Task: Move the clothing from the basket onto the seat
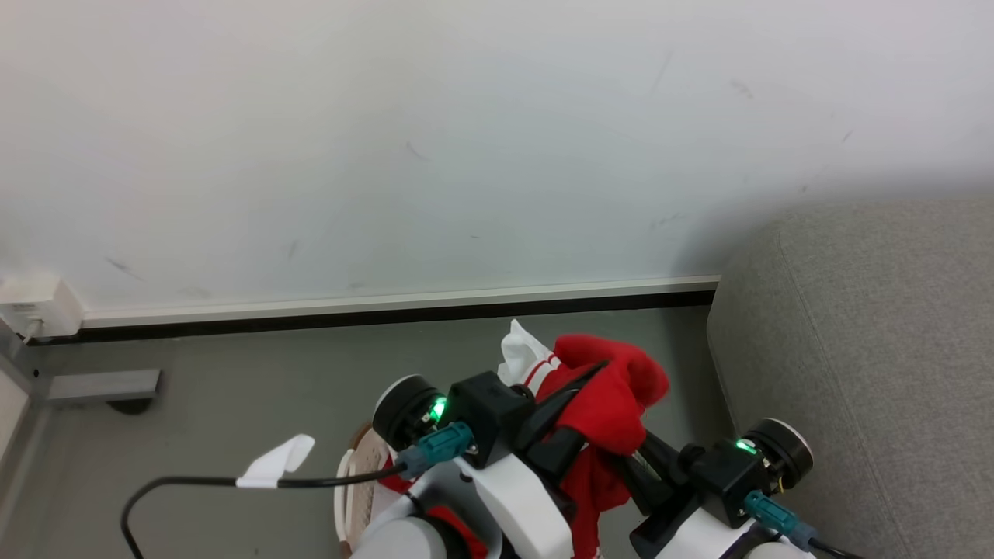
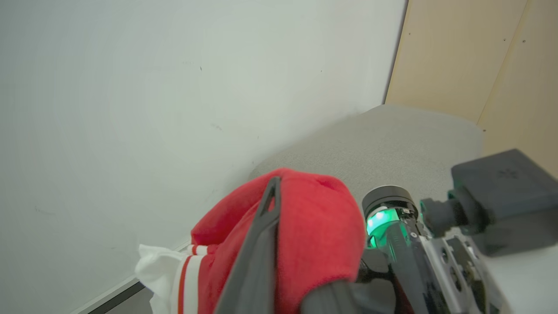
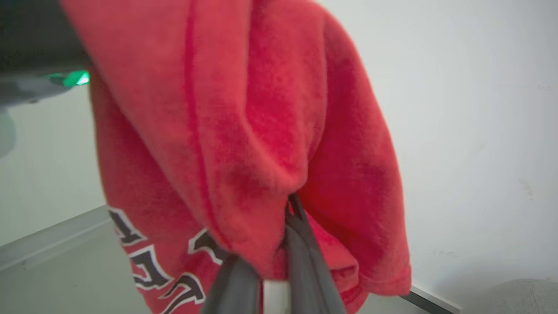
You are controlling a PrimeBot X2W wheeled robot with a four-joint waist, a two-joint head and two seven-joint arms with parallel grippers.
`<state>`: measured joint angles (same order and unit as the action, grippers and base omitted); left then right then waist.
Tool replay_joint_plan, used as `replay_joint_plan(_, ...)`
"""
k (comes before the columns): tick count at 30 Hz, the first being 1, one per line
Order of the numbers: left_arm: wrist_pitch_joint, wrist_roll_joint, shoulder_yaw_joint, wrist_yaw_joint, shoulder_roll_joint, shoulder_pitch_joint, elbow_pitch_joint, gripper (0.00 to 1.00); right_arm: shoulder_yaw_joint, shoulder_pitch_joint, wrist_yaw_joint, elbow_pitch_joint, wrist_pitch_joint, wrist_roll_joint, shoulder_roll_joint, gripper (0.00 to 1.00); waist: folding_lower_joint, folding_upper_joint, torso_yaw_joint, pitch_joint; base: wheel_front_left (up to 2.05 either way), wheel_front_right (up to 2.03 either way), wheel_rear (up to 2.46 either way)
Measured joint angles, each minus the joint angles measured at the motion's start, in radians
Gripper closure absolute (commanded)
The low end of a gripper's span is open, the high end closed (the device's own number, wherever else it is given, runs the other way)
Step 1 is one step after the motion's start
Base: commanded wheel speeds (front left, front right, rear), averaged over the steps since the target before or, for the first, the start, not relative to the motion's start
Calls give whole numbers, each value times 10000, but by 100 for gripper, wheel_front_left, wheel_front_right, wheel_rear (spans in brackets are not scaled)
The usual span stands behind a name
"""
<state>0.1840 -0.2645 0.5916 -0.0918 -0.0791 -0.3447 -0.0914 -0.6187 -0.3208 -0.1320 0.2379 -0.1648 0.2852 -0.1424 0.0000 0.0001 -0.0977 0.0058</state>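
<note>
The red clothing [image 1: 613, 400] with white striped trim hangs in the air between both grippers, above the grey floor and left of the seat [image 1: 862, 349]. My left gripper [image 1: 598, 371] is shut on its upper fold; one dark finger [image 2: 266, 226] lies across the red fabric [image 2: 314, 226]. From the right, my right gripper [image 1: 633, 454] bites into the same garment. Its two fingers [image 3: 305, 257] converge under a fold of the clothing [image 3: 244, 131], which shows white-edged black lettering lower down. Part of the basket [image 1: 365, 489] peeks out under my left arm.
A white wall with a baseboard [image 1: 388, 307] runs behind. At the far left are a white socket box [image 1: 31, 307] and a grey bracket [image 1: 101, 384]. A black cable with a white tag [image 1: 279, 462] loops over the floor. A wooden panel [image 2: 479, 56] stands behind the seat.
</note>
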Motion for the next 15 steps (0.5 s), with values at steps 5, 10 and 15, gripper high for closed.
replay_joint_plan(5, -113, -27, -31, 52, -36, 65, 159, 84, 234, 0, 0, -61, -119, 182, -50, 100, 0, 0, -78, 0, 0, 0, 0)
replay_joint_plan(10, -311, -27, -61, 138, -81, 99, 360, 0, 587, 158, 0, -196, -178, 558, -109, 100, 0, 0, -178, -24, 0, 0, 0)
replay_joint_plan(15, -719, 50, -102, 268, -201, 189, 627, 0, 936, 334, 0, -387, -107, 775, -395, 100, 1, 0, -347, -48, 0, 0, 0)
